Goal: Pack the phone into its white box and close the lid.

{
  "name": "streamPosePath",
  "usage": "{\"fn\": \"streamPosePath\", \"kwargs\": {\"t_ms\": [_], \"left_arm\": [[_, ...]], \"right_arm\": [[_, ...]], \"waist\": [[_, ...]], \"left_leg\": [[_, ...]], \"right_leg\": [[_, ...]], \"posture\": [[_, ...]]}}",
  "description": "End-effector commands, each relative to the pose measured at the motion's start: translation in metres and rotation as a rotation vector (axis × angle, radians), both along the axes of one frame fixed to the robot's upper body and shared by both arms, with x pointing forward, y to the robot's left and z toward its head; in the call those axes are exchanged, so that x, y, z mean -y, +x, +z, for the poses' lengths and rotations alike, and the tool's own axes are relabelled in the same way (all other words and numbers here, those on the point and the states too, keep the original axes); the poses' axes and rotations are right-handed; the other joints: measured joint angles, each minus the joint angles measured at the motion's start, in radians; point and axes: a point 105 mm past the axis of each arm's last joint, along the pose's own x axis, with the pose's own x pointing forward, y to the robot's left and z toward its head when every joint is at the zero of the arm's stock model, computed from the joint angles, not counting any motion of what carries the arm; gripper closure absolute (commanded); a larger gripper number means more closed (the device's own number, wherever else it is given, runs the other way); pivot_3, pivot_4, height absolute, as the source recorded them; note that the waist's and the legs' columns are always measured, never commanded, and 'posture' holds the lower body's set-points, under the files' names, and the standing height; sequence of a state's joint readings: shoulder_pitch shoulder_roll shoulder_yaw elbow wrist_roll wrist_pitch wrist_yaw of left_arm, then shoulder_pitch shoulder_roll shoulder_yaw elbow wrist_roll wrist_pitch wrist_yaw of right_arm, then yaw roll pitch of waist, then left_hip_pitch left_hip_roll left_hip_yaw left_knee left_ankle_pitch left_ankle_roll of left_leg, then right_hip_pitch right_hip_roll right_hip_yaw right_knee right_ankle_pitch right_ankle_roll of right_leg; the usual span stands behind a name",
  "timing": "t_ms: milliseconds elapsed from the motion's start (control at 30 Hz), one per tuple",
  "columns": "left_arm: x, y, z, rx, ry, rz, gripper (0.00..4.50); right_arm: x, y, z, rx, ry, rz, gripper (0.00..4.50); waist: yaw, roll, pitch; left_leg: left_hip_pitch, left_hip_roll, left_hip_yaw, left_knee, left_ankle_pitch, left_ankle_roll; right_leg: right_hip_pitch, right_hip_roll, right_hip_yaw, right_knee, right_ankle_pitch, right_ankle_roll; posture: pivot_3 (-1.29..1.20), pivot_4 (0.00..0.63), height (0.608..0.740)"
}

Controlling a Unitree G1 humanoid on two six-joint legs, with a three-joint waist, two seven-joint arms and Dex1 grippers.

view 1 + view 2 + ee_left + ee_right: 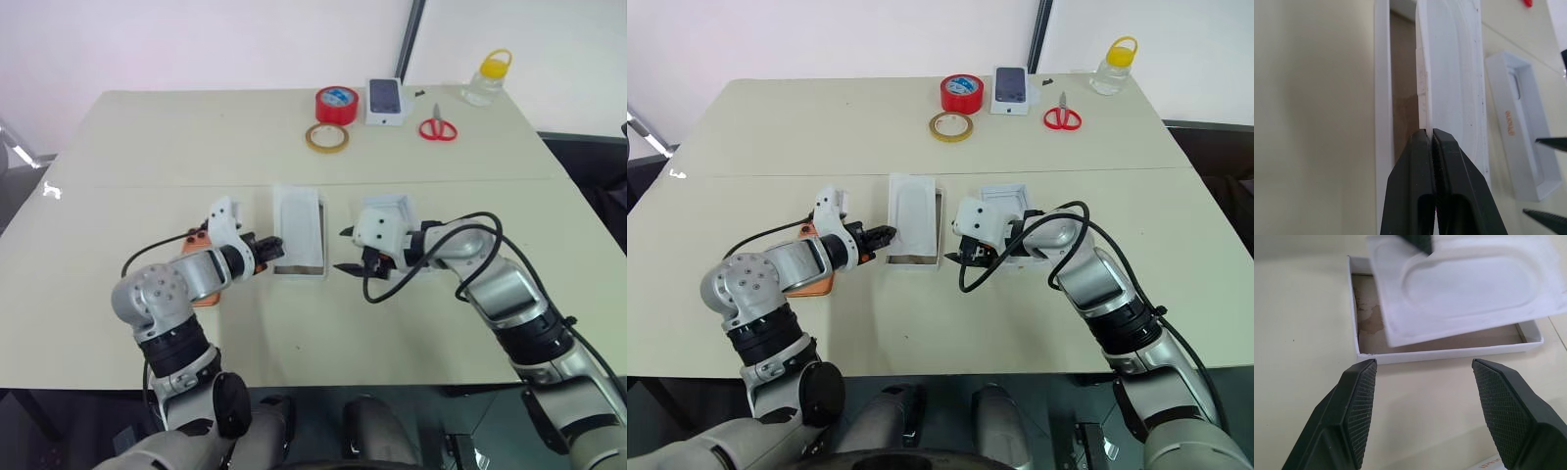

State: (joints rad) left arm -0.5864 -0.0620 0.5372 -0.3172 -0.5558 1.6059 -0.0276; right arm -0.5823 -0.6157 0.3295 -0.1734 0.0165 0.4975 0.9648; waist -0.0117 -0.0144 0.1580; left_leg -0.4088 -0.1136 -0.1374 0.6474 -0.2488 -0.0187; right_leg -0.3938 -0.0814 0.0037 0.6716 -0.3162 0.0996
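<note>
Black left tool (1433, 134) pinching insert (1452, 73) | right tool (1422, 377) spread, level

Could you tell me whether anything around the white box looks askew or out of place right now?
Yes: the thin white insert sits tilted over the white box instead of flat inside, pinched at one edge by the shut left claw. The box floor beneath looks stained brown. The right claw hangs open nearby.

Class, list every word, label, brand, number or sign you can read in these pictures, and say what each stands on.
Orange lettering along the side wall of the lid: too blurred to read.
Blue mark on top of the red tape roll: too small to read.
Small white box with a dark phone picture: no readable text.
Nothing else carries writing.
</note>
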Motion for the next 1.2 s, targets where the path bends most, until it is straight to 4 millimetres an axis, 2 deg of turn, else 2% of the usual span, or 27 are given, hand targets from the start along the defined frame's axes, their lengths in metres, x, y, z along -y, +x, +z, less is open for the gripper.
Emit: {"fn": "streamPosePath", "kwargs": {"t_ms": [33, 67, 167, 400, 667, 800, 900, 1033, 1067, 1167, 1200], "left_arm": [[0.003, -0.001, 0.006, 0.027, 0.024, -0.019, 4.5], [0.003, -0.002, 0.006, 0.027, 0.027, -0.019, 4.5], [0.002, -0.002, 0.006, 0.032, 0.027, -0.022, 3.56], [-0.001, -0.003, 0.012, 0.063, 0.026, -0.019, 0.35], [-0.004, 0.002, 0.045, 0.188, -0.034, -0.028, 0.35], [-0.005, 0.003, 0.061, 0.246, -0.063, -0.041, 0.35], [-0.017, 0.004, 0.065, 0.285, -0.042, -0.015, 0.28], [-0.052, 0.004, 0.061, 0.383, 0.176, 0.023, 0.28], [-0.06, 0.002, 0.057, 0.402, 0.244, 0.017, 0.28], [-0.094, -0.001, 0.043, 0.432, 0.439, 0.01, 0.28], [-0.099, -0.002, 0.041, 0.443, 0.471, 0.004, 0.28]], "right_arm": [[0.0, 0.002, 0.014, 0.052, 0.028, -0.009, 1.27], [0.0, 0.003, 0.015, 0.053, 0.028, -0.011, 1.27], [-0.001, 0.005, 0.015, 0.056, 0.03, -0.014, 1.23], [-0.004, 0.008, 0.016, 0.062, 0.038, -0.012, 1.23], [-0.004, 0.014, 0.018, 0.073, 0.053, -0.04, 1.23], [-0.001, 0.023, 0.025, 0.093, 0.075, -0.085, 1.23], [-0.002, 0.037, 0.034, 0.084, 0.144, -0.164, 2.11], [-0.024, 0.039, 0.036, 0.031, 0.21, -0.182, 4.2], [-0.031, 0.04, 0.035, 0.015, 0.219, -0.184, 4.47], [-0.059, 0.04, 0.022, -0.034, 0.222, -0.188, 4.47], [-0.065, 0.04, 0.02, -0.04, 0.215, -0.183, 4.47]], "waist": [[0.0, 0.0, 0.0], [0.0, 0.0, 0.0], [0.0, 0.0, 0.0], [-0.001, 0.0, 0.0], [0.001, 0.0, 0.0], [-0.001, 0.0, 0.0], [-0.006, 0.0, 0.0], [-0.017, 0.0, 0.0], [-0.018, 0.0, 0.0], [-0.023, 0.001, 0.0], [-0.023, 0.001, 0.0]], "left_leg": [[0.0, 0.0, 0.0, 0.0, 0.0, 0.0], [0.0, 0.0, 0.0, 0.0, 0.0, 0.0], [0.0, 0.0, 0.0, 0.0, 0.0, 0.0], [0.0, 0.0, 0.0, 0.0, 0.0, 0.0], [0.0, 0.0, 0.0, 0.0, 0.0, 0.0], [0.0, 0.0, 0.0, 0.0, 0.0, 0.0], [0.0, 0.0, 0.0, 0.0, 0.0, 0.0], [0.0, 0.001, 0.001, -0.002, 0.001, -0.001], [0.001, 0.001, 0.002, -0.003, 0.001, -0.002], [0.001, 0.001, 0.003, -0.003, 0.001, -0.002], [0.001, 0.001, 0.003, -0.003, 0.001, -0.003]], "right_leg": [[0.0, 0.0, 0.0, 0.0, 0.0, 0.0], [0.0, 0.0, 0.0, 0.0, 0.0, 0.0], [0.0, 0.0, 0.0, 0.0, 0.0, 0.0], [0.0, 0.0, 0.0, 0.0, 0.0, 0.0], [0.0, 0.0, 0.0, 0.0, 0.0, 0.0], [0.0, 0.0, 0.0, 0.0, 0.0, 0.0], [-0.001, 0.0, 0.0, 0.001, 0.0, 0.0], [-0.003, 0.002, 0.004, 0.002, 0.0, -0.001], [-0.004, 0.002, 0.006, 0.003, 0.0, -0.001], [-0.006, 0.002, 0.007, 0.004, 0.001, -0.002], [-0.006, 0.002, 0.008, 0.005, 0.001, -0.002]], "posture": [[0.0, 0.15, 0.74], [0.0, 0.15, 0.74], [0.0, 0.15, 0.74], [0.0, 0.15, 0.74], [0.0, 0.15, 0.74], [0.0, 0.15, 0.74], [0.0, 0.15, 0.74], [0.0, 0.15, 0.74], [0.0, 0.15, 0.74], [0.0, 0.15, 0.74], [0.0, 0.15, 0.74]]}}
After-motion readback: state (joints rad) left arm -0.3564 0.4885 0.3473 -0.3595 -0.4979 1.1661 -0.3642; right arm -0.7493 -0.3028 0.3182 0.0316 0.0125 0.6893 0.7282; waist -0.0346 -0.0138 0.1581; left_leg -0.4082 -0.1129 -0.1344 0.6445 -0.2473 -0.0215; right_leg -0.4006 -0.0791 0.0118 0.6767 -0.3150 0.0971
